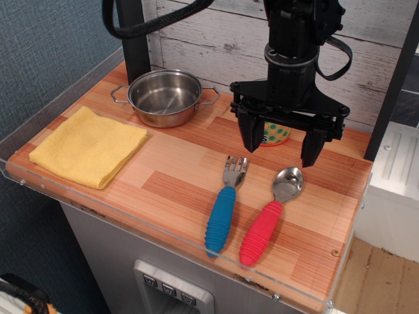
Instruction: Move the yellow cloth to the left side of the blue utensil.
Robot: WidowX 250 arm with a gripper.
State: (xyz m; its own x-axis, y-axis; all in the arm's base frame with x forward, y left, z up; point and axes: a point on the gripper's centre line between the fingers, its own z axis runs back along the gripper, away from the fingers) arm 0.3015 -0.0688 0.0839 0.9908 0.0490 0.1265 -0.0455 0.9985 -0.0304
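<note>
Nearest on the bench [170, 190] lie the blue utensil [224, 206] and, just right of it, a red-handled spoon [270, 216], handles toward the near edge. The yellow cloth [88, 145] lies flat well to the left. Beyond the cutlery the gripper [280, 145] hangs wide open, holding nothing. A steel pot [164, 97] stands farther back.
</note>
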